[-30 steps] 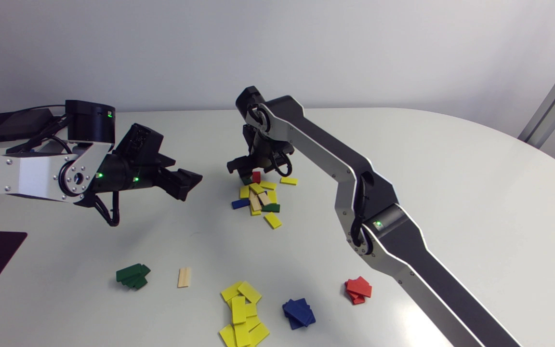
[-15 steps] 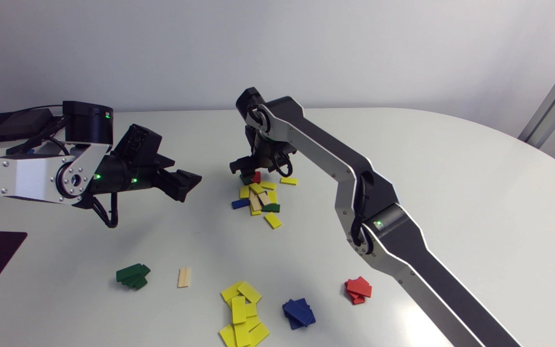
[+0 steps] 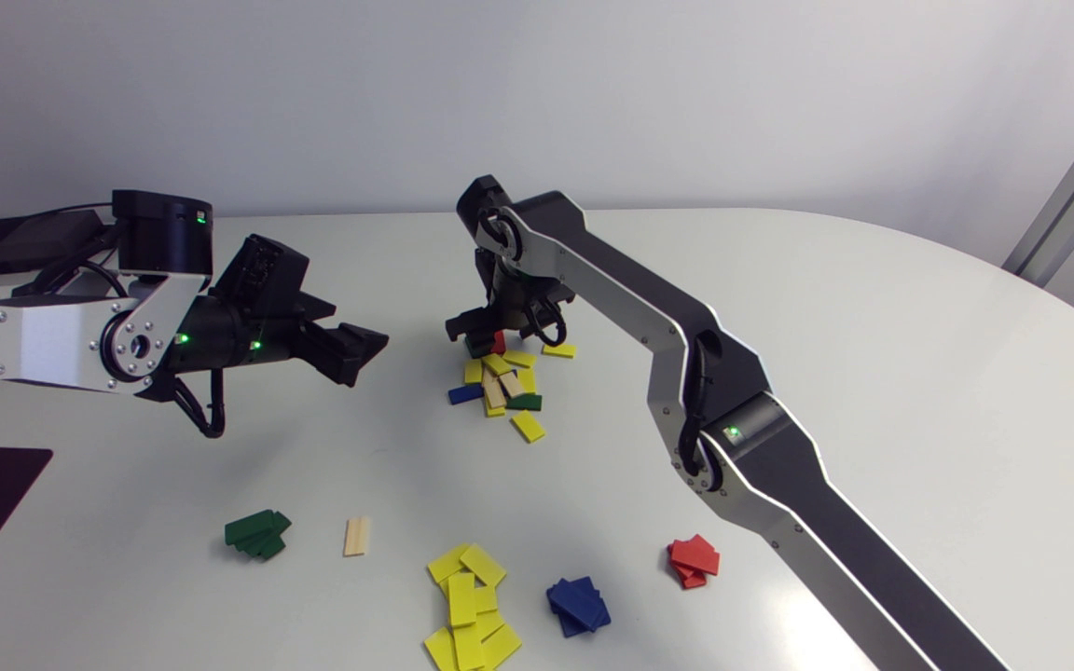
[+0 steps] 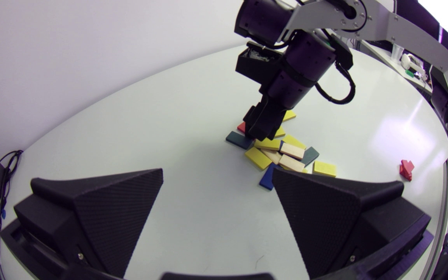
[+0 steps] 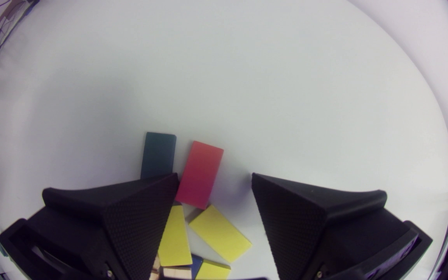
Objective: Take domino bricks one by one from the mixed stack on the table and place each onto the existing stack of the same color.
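Low over mixed stack [image 3: 500,382]: right end effector [image 5: 214,177] spread, red brick [image 5: 200,175] just ahead.

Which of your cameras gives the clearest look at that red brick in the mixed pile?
The right wrist view: the red brick lies flat with nearly its whole face showing, between the fingertips of the open right gripper. The head view and the left wrist view each show only a red sliver peeking out beside that gripper.

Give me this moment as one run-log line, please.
right gripper: open, low over red brick at far edge of mixed pile | left gripper: open, empty, away from mixed pile | red stack: awaiting brick
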You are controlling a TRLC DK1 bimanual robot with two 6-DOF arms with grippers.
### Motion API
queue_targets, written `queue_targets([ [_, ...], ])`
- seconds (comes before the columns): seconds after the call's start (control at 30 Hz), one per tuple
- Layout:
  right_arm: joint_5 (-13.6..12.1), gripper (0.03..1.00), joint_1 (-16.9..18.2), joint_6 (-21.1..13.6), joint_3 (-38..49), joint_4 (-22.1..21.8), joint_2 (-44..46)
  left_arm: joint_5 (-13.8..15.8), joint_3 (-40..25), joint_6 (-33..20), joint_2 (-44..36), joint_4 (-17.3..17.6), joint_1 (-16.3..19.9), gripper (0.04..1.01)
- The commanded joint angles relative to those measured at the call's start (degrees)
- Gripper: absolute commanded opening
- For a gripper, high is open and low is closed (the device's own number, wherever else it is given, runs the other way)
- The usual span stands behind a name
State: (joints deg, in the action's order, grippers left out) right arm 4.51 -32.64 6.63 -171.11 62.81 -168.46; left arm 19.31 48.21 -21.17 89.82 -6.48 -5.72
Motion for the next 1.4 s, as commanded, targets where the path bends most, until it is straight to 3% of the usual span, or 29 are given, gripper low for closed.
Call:
queue_targets([
  [0.0, 0.0, 0.672, -0.1, 1.3, 1.7, 1.2, 1.9, 0.5, -1.8, -0.4, -1.8, -0.3, 0.4, 1.002],
  [0.37, -0.6, 0.577, -0.1, 1.2, 1.8, 1.3, 2.0, 0.5, -2.1, -0.5, -1.8, -0.3, 0.4, 1.002],
  [0.5, -0.6, 0.425, -0.2, 1.2, 1.7, 1.2, 2.0, 0.5, -2.2, -0.5, -1.9, -0.2, 0.4, 1.002],
  [0.6, -0.6, 0.410, -0.2, 1.2, 1.7, 1.3, 2.0, 0.5, -2.5, -0.5, -2.1, -0.3, 0.4, 1.002],
  [0.8, -0.6, 0.239, -0.4, 1.1, 1.7, 1.6, 2.0, 0.5, -2.7, -0.5, -2.3, -0.3, 0.4, 1.002],
  [1.17, 0.5, 0.187, -1.4, 0.9, 0.0, 2.4, 1.5, 0.5, -2.9, -0.5, -2.5, -0.3, 0.4, 1.002],
  [1.37, 0.6, 0.185, -2.3, 0.9, 2.4, 2.6, 5.7, 0.5, -2.8, -0.4, -2.9, 0.0, 0.4, 1.002],
])
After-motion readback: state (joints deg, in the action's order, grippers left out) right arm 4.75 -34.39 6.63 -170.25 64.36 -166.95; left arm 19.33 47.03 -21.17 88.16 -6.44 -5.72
